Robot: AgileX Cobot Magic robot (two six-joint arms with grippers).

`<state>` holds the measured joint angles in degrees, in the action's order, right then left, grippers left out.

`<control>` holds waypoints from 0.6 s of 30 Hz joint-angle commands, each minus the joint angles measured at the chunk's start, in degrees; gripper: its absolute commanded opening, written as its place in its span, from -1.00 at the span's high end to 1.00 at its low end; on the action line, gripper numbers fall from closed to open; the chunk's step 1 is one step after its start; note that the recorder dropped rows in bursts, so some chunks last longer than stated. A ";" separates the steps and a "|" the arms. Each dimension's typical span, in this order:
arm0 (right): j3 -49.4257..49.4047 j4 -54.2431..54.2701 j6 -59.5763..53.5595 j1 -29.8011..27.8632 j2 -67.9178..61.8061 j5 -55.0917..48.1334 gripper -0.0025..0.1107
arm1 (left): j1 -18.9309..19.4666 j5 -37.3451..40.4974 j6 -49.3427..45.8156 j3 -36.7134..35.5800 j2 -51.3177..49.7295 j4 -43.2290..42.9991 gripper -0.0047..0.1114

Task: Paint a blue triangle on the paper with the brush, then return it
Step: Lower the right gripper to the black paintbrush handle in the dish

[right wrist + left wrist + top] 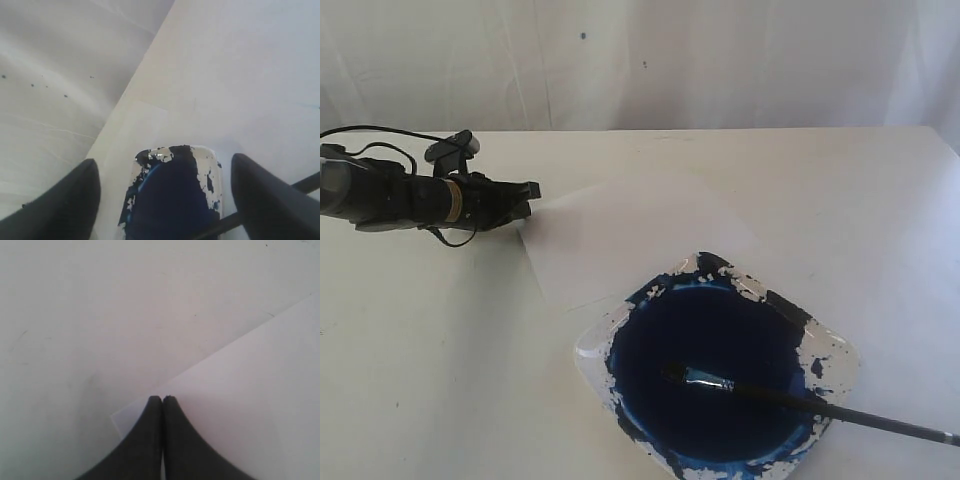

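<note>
The paper (630, 235) lies white and unmarked in the middle of the table; no blue triangle shows on it. My left gripper (530, 190) is shut, its tips (162, 398) hovering over the near corner of the paper (250, 390). The brush (800, 400) lies across the paint dish (830, 345), bristles in the dark blue pool and handle sticking out over the right rim. My right gripper (165, 160) is open to the right of the dish (205, 157), and the brush handle (310, 182) passes by one finger. It is out of the exterior view.
The dish's white rim is smeared with blue and sits just in front of the paper. A pale backdrop wall (640, 60) closes off the far table edge. The left arm's cables (380, 135) trail off to the left.
</note>
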<state>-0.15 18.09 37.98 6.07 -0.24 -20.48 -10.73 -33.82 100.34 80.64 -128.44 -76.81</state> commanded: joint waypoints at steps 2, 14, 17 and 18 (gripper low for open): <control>0.15 0.34 -7.84 0.19 -4.41 7.06 -0.25 | -0.21 0.49 0.04 0.11 -0.07 -0.35 0.92; 7.85 0.76 -22.80 0.19 -23.49 3.03 -0.24 | -0.21 0.49 0.04 0.11 -0.07 -0.35 0.92; 11.27 3.22 -26.37 0.19 -31.33 -1.66 -0.24 | -0.21 0.49 -0.06 0.11 -0.07 -0.36 0.92; 12.30 4.82 -28.43 0.19 -34.08 -3.16 -0.24 | -0.21 0.49 -0.06 0.11 -0.07 -0.36 0.92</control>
<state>9.56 20.11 14.07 6.07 -28.56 -19.96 -10.73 -33.82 100.34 80.64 -128.44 -76.69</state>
